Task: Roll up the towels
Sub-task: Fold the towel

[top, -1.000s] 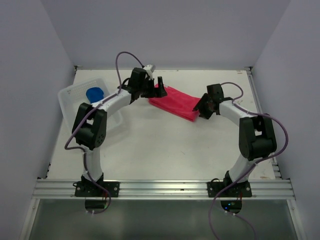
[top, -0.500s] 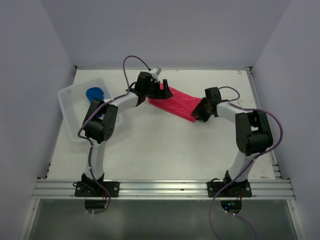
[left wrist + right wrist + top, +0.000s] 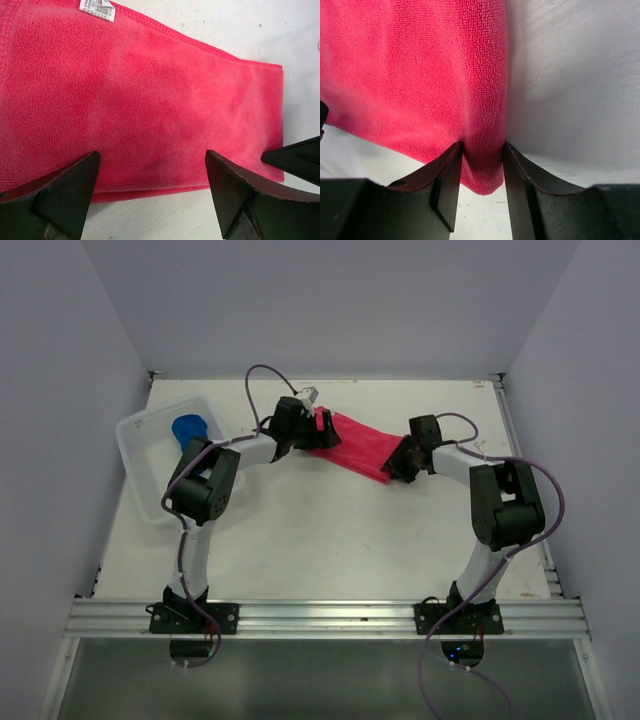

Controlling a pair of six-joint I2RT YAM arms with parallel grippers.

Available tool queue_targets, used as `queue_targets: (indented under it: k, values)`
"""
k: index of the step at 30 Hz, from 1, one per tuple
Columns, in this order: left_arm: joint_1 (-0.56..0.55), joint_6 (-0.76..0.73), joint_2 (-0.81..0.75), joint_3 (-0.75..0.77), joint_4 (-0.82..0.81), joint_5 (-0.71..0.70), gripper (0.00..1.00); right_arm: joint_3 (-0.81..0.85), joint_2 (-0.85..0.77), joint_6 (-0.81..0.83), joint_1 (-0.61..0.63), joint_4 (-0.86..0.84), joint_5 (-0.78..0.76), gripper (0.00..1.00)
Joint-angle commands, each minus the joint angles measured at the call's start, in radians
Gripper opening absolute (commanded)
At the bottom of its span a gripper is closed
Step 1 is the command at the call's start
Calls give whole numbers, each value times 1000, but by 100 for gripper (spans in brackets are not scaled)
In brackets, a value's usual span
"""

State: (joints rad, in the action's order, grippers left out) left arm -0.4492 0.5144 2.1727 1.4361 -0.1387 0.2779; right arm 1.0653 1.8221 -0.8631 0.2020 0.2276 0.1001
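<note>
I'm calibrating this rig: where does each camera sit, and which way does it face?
Top external: above and behind the robot, looking down on the table, white basket, blue towel and pink-red towel; both arms, left gripper and right gripper show.
Left wrist: just behind its gripper, looking down at the pink-red towel; its open fingers show.
Right wrist: low, facing the towel's corner; its fingers straddle it.
Shared: all three see the pink-red towel.

white basket (image 3: 125, 445), white table (image 3: 330, 530), aluminium rail (image 3: 330, 618)
</note>
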Motion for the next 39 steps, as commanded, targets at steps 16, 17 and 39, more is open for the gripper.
queue_targets:
  k: [16, 17, 39]
  values:
    - [-14, 107, -272, -403, 5, -132, 91, -125, -105, 104, 39, 73, 43, 41]
    - [-25, 117, -310, -430, -1, -141, 91, -133, -115, 128, 40, 79, 43, 41]
    - [-322, 303, -817, -841, 74, -456, 98, -378, -435, 395, 62, 237, 185, 46]
